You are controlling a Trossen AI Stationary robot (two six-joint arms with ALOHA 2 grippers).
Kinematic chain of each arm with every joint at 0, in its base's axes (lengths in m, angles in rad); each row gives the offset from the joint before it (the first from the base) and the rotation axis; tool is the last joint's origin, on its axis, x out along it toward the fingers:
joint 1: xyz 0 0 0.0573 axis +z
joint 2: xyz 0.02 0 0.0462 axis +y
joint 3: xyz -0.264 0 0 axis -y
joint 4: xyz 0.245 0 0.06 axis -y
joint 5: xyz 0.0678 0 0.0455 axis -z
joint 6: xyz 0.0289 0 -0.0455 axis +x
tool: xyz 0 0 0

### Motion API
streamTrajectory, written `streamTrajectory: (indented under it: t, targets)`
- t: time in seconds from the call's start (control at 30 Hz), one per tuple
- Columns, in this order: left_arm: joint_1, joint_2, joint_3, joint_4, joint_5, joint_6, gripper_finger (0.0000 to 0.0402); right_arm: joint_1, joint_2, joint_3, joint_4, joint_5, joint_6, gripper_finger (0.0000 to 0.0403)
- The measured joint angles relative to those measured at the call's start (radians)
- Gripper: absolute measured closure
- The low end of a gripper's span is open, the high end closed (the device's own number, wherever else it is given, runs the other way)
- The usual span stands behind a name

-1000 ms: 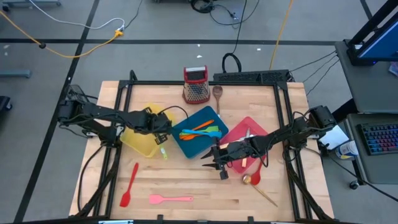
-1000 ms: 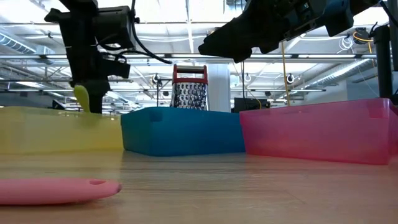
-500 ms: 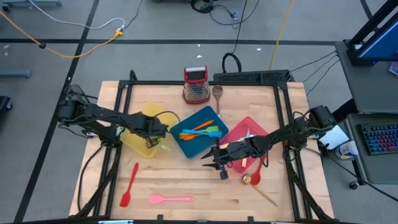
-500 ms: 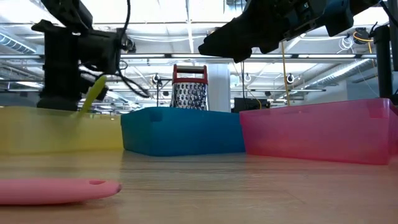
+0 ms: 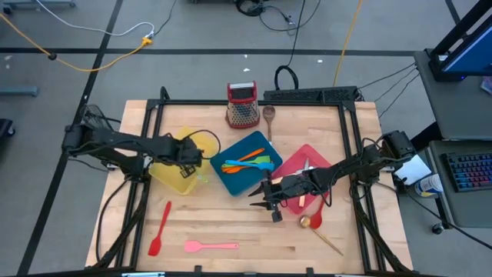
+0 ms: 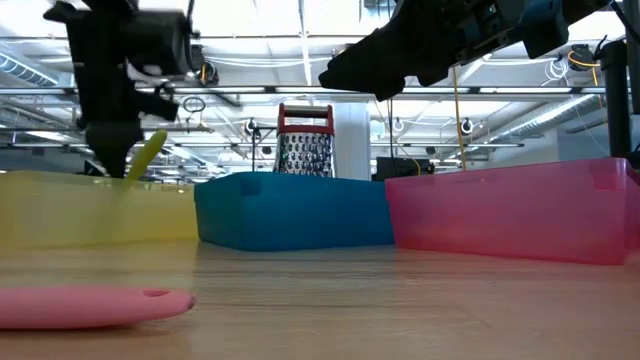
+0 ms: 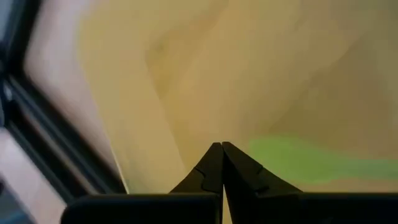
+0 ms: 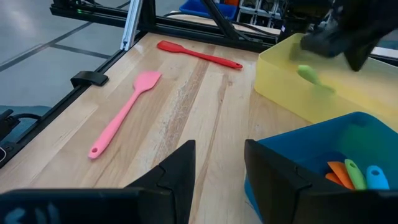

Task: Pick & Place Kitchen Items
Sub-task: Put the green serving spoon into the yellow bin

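Three trays sit on the surface: one yellow (image 5: 171, 174), one teal (image 5: 233, 178), one red (image 5: 320, 162). One grater (image 5: 241, 105) stands at the far edge. One red spatula (image 5: 159, 228) and one pink spatula (image 5: 210, 246) lie near the front edge.

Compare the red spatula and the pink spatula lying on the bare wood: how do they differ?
The red spatula is red and slimmer; the pink spatula is pink with a broader blade. In the high view the red one lies steeply slanted, while the pink one lies almost level, nearer the table's front edge. Both lie flat on the table, outside any tray, untouched by either gripper.
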Motion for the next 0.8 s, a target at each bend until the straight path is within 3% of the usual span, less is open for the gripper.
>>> streamTrajectory:
  t: [0.2, 0.4, 0.67, 0.8]
  targets:
    - [-0.063, -0.147, 0.051, 0.017, 0.007, 0.054, 0.0396, 0.000, 0.000, 0.000, -0.001, 0.000, 0.000, 0.0273]
    - [-0.220, -0.245, 0.059, 0.052, 0.030, -0.044, 0.0397, 0.000, 0.000, 0.000, -0.001, 0.000, 0.000, 0.0273]
    - [-0.455, -0.208, 0.042, 0.365, 0.107, 0.026, 0.0399, 0.000, 0.000, 0.000, -0.001, 0.000, 0.000, 0.0273]
    - [-0.519, -0.128, 0.041, 0.427, 0.064, 0.013, 0.0397, 0.000, 0.000, 0.000, 0.000, 0.000, 0.000, 0.0273]
